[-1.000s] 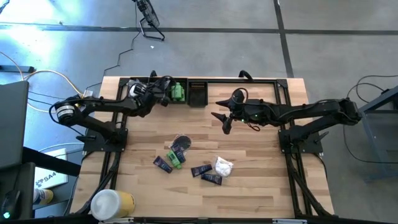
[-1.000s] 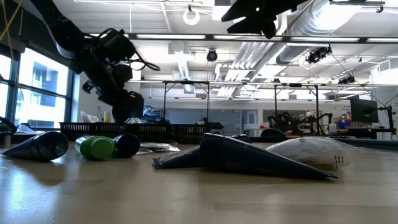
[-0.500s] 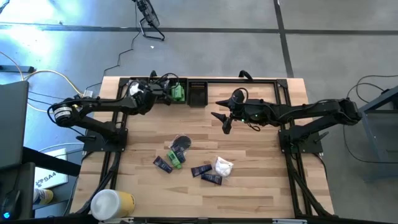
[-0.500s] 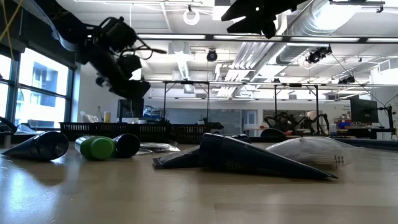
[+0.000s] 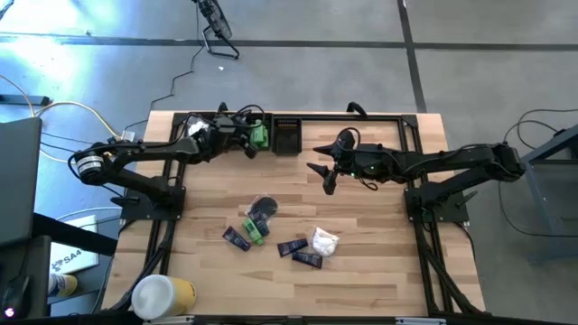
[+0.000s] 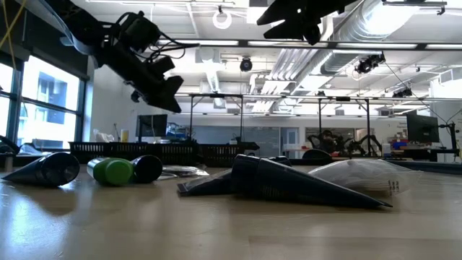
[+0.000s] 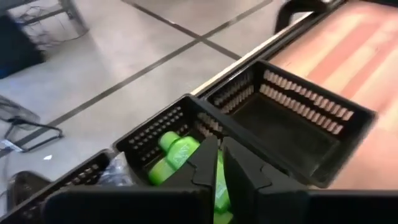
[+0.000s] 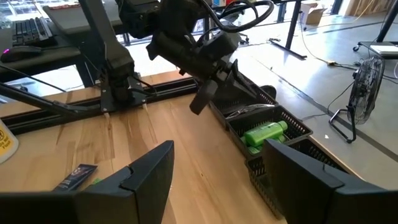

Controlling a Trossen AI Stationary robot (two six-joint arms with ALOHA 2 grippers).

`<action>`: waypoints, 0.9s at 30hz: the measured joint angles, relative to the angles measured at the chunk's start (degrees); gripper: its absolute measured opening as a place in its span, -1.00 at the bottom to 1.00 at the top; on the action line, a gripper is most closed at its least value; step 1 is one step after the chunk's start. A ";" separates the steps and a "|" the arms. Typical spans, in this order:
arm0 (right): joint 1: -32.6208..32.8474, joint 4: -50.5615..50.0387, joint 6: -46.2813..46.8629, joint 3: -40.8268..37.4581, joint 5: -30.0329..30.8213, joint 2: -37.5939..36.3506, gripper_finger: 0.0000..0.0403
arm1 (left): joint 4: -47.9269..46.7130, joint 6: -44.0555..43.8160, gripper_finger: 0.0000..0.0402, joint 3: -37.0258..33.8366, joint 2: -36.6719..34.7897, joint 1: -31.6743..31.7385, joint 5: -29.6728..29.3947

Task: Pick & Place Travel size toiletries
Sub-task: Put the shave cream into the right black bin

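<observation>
My left gripper (image 5: 246,142) hovers shut above the black baskets at the table's far edge, close over the green bottles (image 7: 176,151) that lie in the middle basket (image 5: 260,135); it holds nothing. My right gripper (image 5: 326,181) hangs open over the table's middle. On the wood lie a round black disc (image 5: 265,206), a green bottle (image 5: 255,227), dark squeeze tubes and a white wrapped packet (image 5: 323,240).
An empty black basket (image 5: 287,136) stands right of the one with the bottles. A large white-and-yellow cylinder (image 5: 163,295) lies at the near left corner. Black frame rails (image 5: 411,135) run along the table's far edge and sides.
My left gripper has risen from the basket and tipped up from pointing steeply down to a shallow slant, its tips swinging toward the table's right. The green bottles stay in the basket.
</observation>
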 joint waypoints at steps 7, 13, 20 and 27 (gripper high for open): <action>0.00 -0.02 0.11 0.00 0.00 0.00 0.18 | 2.22 0.09 -0.96 0.00 0.00 0.00 15.34; 0.00 -1.68 1.25 0.00 0.00 0.00 0.18 | 8.04 0.09 -0.99 0.00 -0.02 -2.07 27.00; 0.00 -6.11 2.95 0.00 0.06 0.00 0.18 | 7.09 1.72 -1.00 -0.02 -2.74 -8.62 22.11; 0.00 -6.88 2.99 0.00 0.05 0.00 0.18 | 1.52 4.65 -1.00 -0.02 -6.93 -12.52 21.40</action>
